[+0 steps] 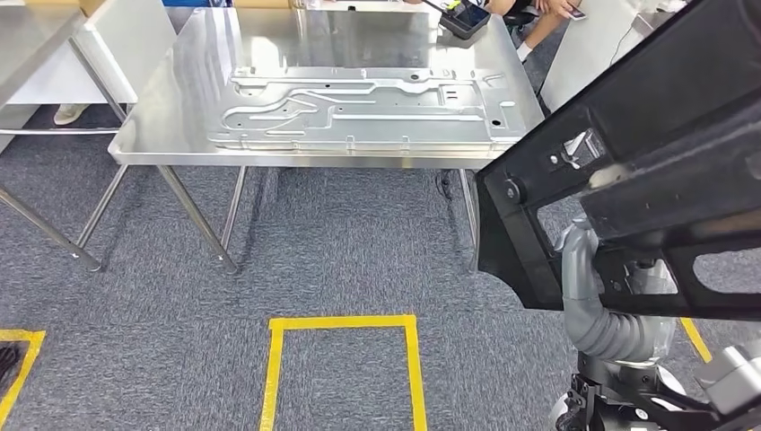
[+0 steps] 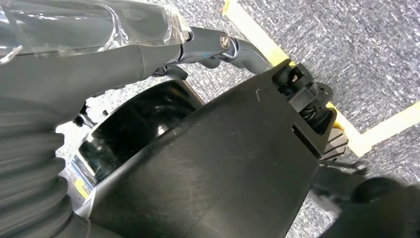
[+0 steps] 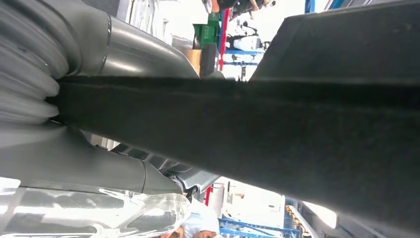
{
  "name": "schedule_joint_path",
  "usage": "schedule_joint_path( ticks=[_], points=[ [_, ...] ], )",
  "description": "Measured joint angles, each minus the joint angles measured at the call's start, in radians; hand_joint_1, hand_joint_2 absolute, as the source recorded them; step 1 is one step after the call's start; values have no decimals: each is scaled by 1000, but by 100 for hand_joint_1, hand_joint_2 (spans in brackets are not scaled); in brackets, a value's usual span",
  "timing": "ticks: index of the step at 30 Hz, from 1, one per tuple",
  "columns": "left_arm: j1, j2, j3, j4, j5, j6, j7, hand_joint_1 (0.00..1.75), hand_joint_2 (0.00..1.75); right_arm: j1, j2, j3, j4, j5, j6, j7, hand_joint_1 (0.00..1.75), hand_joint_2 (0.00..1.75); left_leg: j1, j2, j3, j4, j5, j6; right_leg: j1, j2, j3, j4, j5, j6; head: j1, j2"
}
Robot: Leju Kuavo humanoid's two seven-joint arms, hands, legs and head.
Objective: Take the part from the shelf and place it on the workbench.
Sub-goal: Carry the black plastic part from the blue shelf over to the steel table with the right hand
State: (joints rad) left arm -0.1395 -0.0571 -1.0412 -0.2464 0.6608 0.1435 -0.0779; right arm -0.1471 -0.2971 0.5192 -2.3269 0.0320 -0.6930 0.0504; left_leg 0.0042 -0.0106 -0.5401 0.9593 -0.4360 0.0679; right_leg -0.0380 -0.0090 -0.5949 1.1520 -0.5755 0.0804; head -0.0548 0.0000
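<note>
**Carrying the part toward the counter**

Large black moulded plastic frame part [image 1: 628, 162] fills the near right, raised off the floor. Right hand [image 3: 99, 163] clamps its edge between thumb and fingers. Left hand [image 2: 148, 54]: fingers extended, grip cannot be told. Beyond the yellow floor tape [image 1: 341, 321], the steel counter [image 1: 170, 99] carries a stamped metal panel [image 1: 368, 112]. Advise keeping the part level and aiming for bare steel.

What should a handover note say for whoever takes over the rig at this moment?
Right hand: grips the black frame part, carried at the robot's right side.
Left hand: hangs beside the robot's own body, holding nothing; fingers apparently extended.
Steel workbench: ahead across the carpet, with a stamped metal panel lying flat on it.
Done: part picked up.
Left: approach the workbench and set the part down.
</note>
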Motion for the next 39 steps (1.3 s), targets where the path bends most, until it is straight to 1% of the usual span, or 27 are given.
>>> schedule_joint_path(
  ticks=[1, 2, 3, 4, 5, 7, 9, 12, 14, 15, 17, 18, 19, 20, 22, 23, 25, 27, 29, 31, 32, 33, 34, 36, 37, 38, 39],
  points=[
    [1, 0, 0, 0, 2, 0, 0, 0, 175, 2, 0, 0, 0, 0, -1, 0, 175, 175, -5, 0, 6, 0, -5, 5, 3, 0, -46, 70, -15, -3, 1, 0],
    [2, 0, 0, 0, 3, -1, -1, 0, 175, 5, 0, 0, 0, 1, -1, 0, 175, 175, -10, -1, 13, 0, -12, 9, 7, 1, -81, 111, -13, -8, 1, 0],
    [3, 0, 0, 0, 4, -1, -3, 0, 175, 7, 0, 0, 0, 1, -1, 0, 175, 175, -15, -3, 22, 0, -18, 12, 12, 2, -97, 111, 10, -14, 1, 0],
    [5, 0, 0, 0, 5, -2, -4, 0, 175, 8, 1, 0, 0, 2, -1, 0, 175, 175, -20, -6, 33, 0, -26, 14, 17, 3, -90, 68, 52, -24, 2, 0],
    [5, 0, 0, 0, 5, -2, -5, 0, 175, 9, 1, 0, 0, 4, -1, 0, 175, 175, -24, -8, 45, 0, -34, 14, 24, 4, -68, -4, 103, -36, 2, 0],
    [6, -1, -1, 0, 5, -3, -6, 0, 175, 9, 2, -1, 0, 7, -1, -1, 175, 175, -31, -10, 59, -1, -50, 10, 38, 8, -21, -125, 162, -55, 1, 0],
    [6, -1, -1, 0, 5, -4, -6, 0, 175, 11, 3, -3, 1, 10, -1, -2, 175, 175, -31, -10, 60, -5, -62, 2, 45, 11, -4, -162, 160, -64, 0, 0],
    [6, 0, -1, 0, 4, -5, -6, 0, 175, 13, 5, -7, 0, 10, -1, -3, 175, 175, -30, -8, 67, 1, -78, -14, 36, 14, 7, -175, 155, -72, -1, 0],
    [6, 0, -1, 0, 4, -6, -8, 0, 175, 15, 8, -10, 0, 10, -1, -5, 175, 175, -24, -6, 29, 87, -118, -29, 27, 12, 22, -181, 148, -77, -6, 0],
    [5, 0, -1, 0, 5, -8, -9, 0, 175, 17, 10, -12, 0, 11, -1, -7, 175, 175, -19, -6, -12, 162, -146, -37, 27, 10, 27, -181, 143, -79, -8, 0],
    [-2, 1, 0, 0, 6, -11, -12, 0, 175, 25, 12, -19, 1, 10, -1, -10, 175, 175, -9, -6, -92, 285, -173, -49, 26, 8, 39, -181, 131, -78, -9, 0],
    [-5, 1, 0, 0, 6, -12, -12, 0, 175, 28, 13, -23, 1, 10, -1, -10, 175, 175, -7, -6, -108, 295, -157, -53, 26, 8, 49, -181, 123, -77, -9, 0],
    [-6, 1, 0, 0, 6, -12, -11, 0, 175, 30, 14, -25, 1, 10, -1, -11, 175, 175, -5, -5, -101, 260, -119, -54, 26, 8, 61, -181, 116, -75, -9, 0],
    [-6, 1, 0, 0, 5, -12, -11, 0, 175, 30, 15, -27, 1, 10, -1, -12, 175, 175, -4, -4, -78, 190, -67, -53, 26, 9, 73, -181, 107, -72, -9, 0],
    [-2, 2, -1, 0, 5, -13, -9, 0, 175, 31, 16, -31, 1, 10, -1, -13, 175, 175, -9, -1, -30, 59, 0, -42, 28, 12, 91, -183, 94, -65, -8, 0],
    [0, 2, -1, 0, 5, -14, -9, 0, 175, 32, 16, -33, 1, 9, -1, -14, 175, 175, -12, 0, -17, 24, 11, -35, 28, 12, 94, -185, 90, -61, -8, 0],
    [2, 2, -1, 0, 5, -15, -9, 0, 175, 34, 17, -37, 1, 8, -1, -14, 175, 175, -18, -1, -11, 8, 6, -21, 28, 13, 92, -189, 88, -51, -8, 0],
    [2, 2, -1, 0, 5, -16, -9, 0, 175, 35, 19, -41, 1, 8, -1, -15, 175, 175, -14, -3, -2, -4, 7, -10, 28, 11, 94, -187, 82, -41, -8, 0],
    [2, 1, -1, 0, 5, -17, -10, 0, 175, 35, 19, -46, 1, 8, -1, -15, 175, 175, -7, -2, 17, -20, 6, 1, 27, 11, 62, -117, 51, -33, -6, 0],
    [4, 1, -1, 0, 5, -18, -10, 0, 175, 37, 20, -51, 2, 8, -1, -16, 175, 175, -6, -1, 30, -24, -2, 9, 24, 11, -21, 27, 2, -26, -4, 0],
    [5, 1, -1, 0, 5, -18, -10, 0, 175, 39, 20, -53, 3, 8, -1, -16, 175, 175, -6, -2, 36, -24, -7, 10, 23, 11, -64, 88, -10, -23, -4, 0],
    [6, 1, -1, 0, 5, -18, -10, 0, 175, 42, 20, -54, 4, 7, -1, -16, 175, 175, -6, -2, 43, -24, -13, 10, 21, 11, -91, 115, -1, -20, -4, 0],
    [7, 1, -1, 0, 5, -19, -11, 0, 175, 44, 20, -55, 5, 7, -1, -17, 175, 175, -5, -4, 52, -24, -21, 8, 19, 10, -95, 97, 31, -17, -4, 0],
    [9, 0, -1, 0, 5, -20, -12, 0, 175, 45, 20, -57, 5, 3, -1, -20, 175, 175, -2, -8, 75, -24, -39, 0, 13, 9, -49, -39, 128, -13, -3, 0],
    [9, 0, -1, 0, 5, -21, -12, 0, 175, 45, 21, -58, 6, 1, -2, -22, 175, 175, -4, -9, 83, -23, -48, -7, 13, 9, -19, -108, 159, -12, -2, 0],
    [10, 0, -1, 0, 5, -21, -12, 0, 175, 45, 21, -59, 7, -2, -2, -24, 175, 175, -5, -10, 87, -23, -56, -13, 13, 10, 0, -153, 172, -15, -2, 0],
    [11, 0, -1, 0, 6, -21, -13, 0, 175, 47, 22, -61, 8, -4, -2, -25, 175, 175, -7, -9, 88, -24, -61, -18, 14, 11, 9, -172, 170, -20, -2, 0]
  ],
)
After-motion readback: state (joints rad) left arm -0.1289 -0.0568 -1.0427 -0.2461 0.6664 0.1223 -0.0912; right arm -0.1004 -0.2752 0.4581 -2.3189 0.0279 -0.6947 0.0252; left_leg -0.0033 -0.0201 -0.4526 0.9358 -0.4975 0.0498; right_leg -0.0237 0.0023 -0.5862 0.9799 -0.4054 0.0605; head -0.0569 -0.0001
